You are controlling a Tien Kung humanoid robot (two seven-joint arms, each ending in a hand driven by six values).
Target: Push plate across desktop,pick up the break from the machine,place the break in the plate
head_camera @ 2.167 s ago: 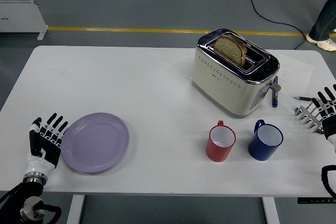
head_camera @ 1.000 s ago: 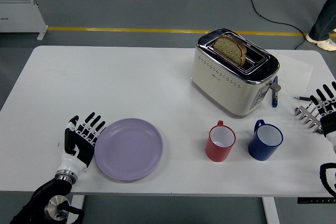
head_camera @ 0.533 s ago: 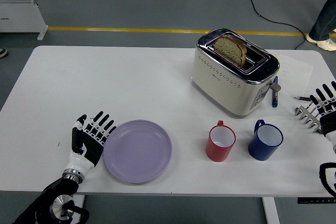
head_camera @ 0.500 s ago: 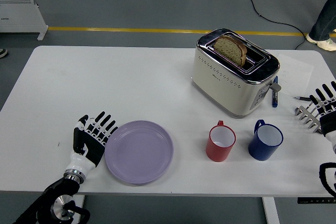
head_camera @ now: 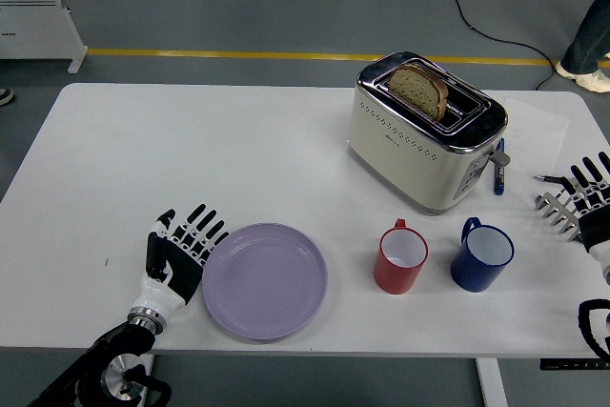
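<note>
One lilac plate (head_camera: 266, 280), one cream toaster (head_camera: 426, 131) holding one bread slice (head_camera: 418, 89), and two mugs, red (head_camera: 400, 256) and blue (head_camera: 481, 254), sit on the table (head_camera: 191, 150). The left hand (head_camera: 178, 252), fingers spread, touches the plate's left rim near the near edge; the right hand (head_camera: 589, 202) rests spread at far right.

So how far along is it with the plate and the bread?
Nothing is finished yet. In hand: the left robot hand, fingers open, is against the plate at its left rim, pushing it toward the red mug. Left: the bread sits in the toaster, unpicked; the right robot hand rests at the table's right edge.
</note>
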